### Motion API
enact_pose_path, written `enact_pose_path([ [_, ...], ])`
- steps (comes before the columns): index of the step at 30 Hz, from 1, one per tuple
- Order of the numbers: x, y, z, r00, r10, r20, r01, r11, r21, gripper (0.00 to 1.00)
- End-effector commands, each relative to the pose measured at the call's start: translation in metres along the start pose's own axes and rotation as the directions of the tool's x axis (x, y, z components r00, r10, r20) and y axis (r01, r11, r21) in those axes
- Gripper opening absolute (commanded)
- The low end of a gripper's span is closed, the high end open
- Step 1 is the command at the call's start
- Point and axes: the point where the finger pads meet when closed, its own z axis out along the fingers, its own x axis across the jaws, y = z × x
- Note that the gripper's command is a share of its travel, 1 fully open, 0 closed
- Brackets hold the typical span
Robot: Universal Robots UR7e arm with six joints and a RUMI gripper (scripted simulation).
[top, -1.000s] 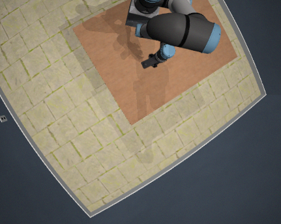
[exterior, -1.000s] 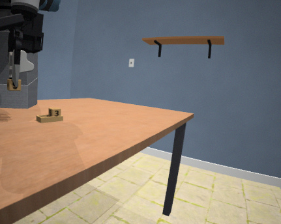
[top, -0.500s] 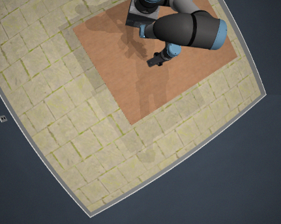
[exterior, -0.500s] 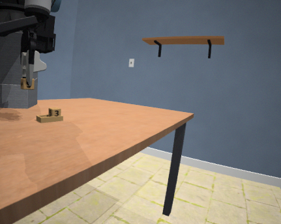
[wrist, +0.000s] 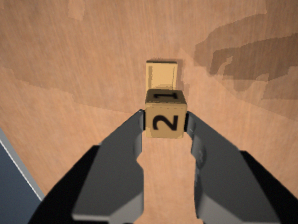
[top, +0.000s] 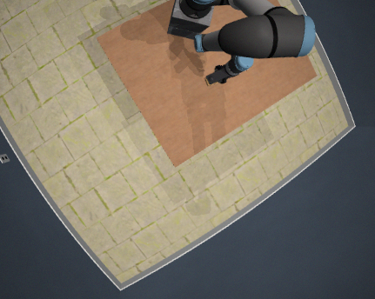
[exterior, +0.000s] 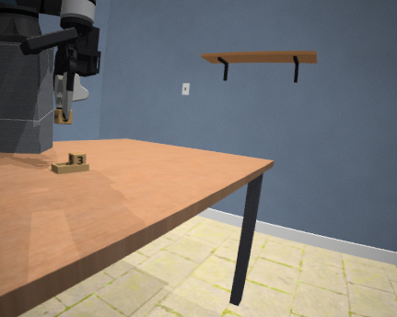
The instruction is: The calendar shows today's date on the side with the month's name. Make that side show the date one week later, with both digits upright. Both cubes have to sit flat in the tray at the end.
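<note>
So the tray [exterior: 71, 169] [wrist: 162, 75] is my landmark here, sitting on the tabletop [exterior: 180, 161] [wrist: 73, 162] [top: 162, 109]. One cube [exterior: 77, 158] is in it, a 3 on one face and what looks like a 5 on another. The other cube [exterior: 63, 117] [wrist: 165, 120] is up above the tray, gripped in my claw [top: 209, 81] [exterior: 66, 117] [wrist: 163, 112], with a 2 and a 1 showing, both lying sideways in the wrist view. I reckon I'm mid-swap, carrying this one back. Next I'd get the right digit facing the date side and upright, line up with the free part of the tray, lower it flat, then let go. Can't tell which side has the month, so that needs checking.
</note>
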Motion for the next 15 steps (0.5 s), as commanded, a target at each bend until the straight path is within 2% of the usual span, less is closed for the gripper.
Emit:
enact_pose_path([
  [1,-0.002,0.0,-0.001,1.0,0.005,0.002,-0.005,1.0,0.004,0.11],
  [9,-0.001,0.0,0.002,1.0,0.006,-0.001,-0.006,1.0,0.003,0.11],
  [15,-0.002,0.0,0.013,1.0,0.007,-0.001,-0.007,1.0,0.003,0.11],
])
